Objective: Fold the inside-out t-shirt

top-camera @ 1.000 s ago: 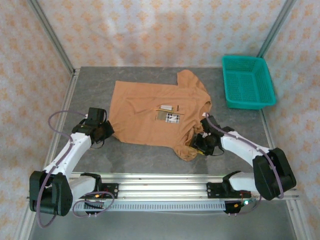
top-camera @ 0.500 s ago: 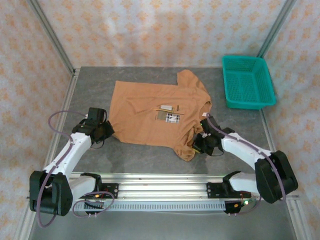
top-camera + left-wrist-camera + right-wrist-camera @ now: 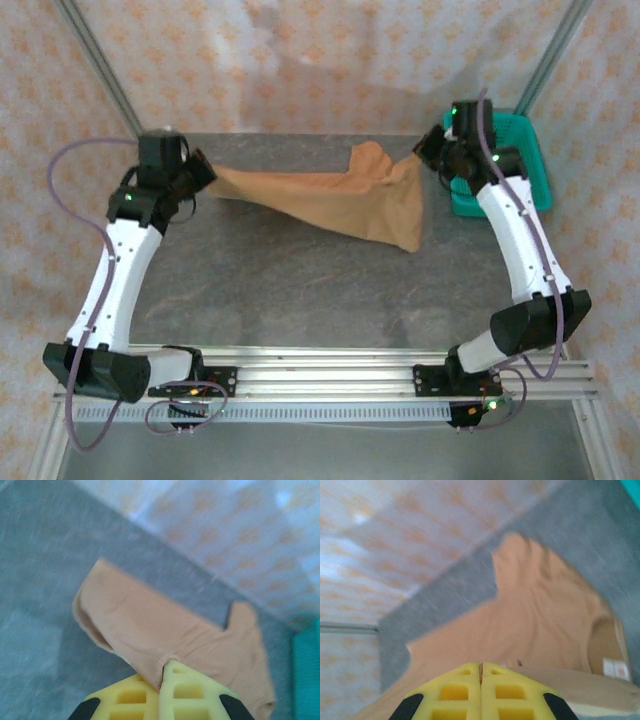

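Observation:
The tan inside-out t-shirt (image 3: 340,200) hangs stretched above the table between both raised arms, its lower part sagging towards the grey surface. My left gripper (image 3: 200,172) is shut on the shirt's left edge, with a fold of cloth (image 3: 162,667) pinched between the yellow fingers (image 3: 192,690). At the far right, next to the basket, my right gripper (image 3: 432,150) is shut on the shirt's right edge. The right wrist view shows the cloth (image 3: 535,620) spreading away from the closed yellow fingers (image 3: 455,690), and a small white label (image 3: 615,669) at the collar.
A teal plastic basket (image 3: 525,160) stands at the table's back right corner, just behind my right arm. The grey table (image 3: 300,290) is walled by patterned panels with metal frame posts (image 3: 100,70). A rail (image 3: 320,375) runs along the near edge.
Both arms have risen from the near table towards the back, lifting the shirt off the surface where it lay flat. The right gripper closed on the shirt's edge before lifting.

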`<state>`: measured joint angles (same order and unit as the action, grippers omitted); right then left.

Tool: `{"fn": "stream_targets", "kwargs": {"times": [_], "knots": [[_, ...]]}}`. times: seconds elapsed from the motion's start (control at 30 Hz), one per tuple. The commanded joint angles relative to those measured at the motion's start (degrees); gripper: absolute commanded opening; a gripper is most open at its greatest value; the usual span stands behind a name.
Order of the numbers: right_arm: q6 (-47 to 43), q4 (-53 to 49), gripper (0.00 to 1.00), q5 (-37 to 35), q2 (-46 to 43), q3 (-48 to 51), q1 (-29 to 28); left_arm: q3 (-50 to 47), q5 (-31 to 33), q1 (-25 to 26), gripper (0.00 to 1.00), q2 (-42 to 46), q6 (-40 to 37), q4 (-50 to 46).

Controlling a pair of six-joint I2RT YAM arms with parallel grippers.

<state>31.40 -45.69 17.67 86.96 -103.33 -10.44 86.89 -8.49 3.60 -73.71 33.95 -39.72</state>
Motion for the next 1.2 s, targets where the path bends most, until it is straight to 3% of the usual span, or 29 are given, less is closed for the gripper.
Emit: {"fn": "stream_targets", "kwargs": {"times": [0.0,0.2,0.4,0.6,0.87,1.17], "knots": [[-2.6,-5.0,0.0,-1.7,-0.2,-11.8,-0.1,12.0,0.9,-0.6,0.0,-1.6,-0.6,-3.1],[-3.3,-3.2,0.0,5.0,-4.6,-21.9,-0.1,20.7,0.5,-0.6,0.0,4.8,-0.4,-1.1],[-4.2,8.6,0.0,10.4,-20.2,-13.7,-0.1,18.6,1.7,-0.6,0.0,18.3,-2.5,3.5],[-5.4,12.6,0.0,6.9,-31.6,-9.7,-0.1,22.2,-2.9,-0.6,0.0,23.8,-4.7,2.5],[-7.2,8.0,0.0,2.6,-28.3,-14.6,-0.1,22.0,-2.1,-0.6,0.0,21.6,-6.0,0.0],[-9.9,7.8,0.0,1.7,-17.7,-11.5,-0.1,9.8,-3.0,-0.6,0.0,13.3,-4.9,6.0]]}}
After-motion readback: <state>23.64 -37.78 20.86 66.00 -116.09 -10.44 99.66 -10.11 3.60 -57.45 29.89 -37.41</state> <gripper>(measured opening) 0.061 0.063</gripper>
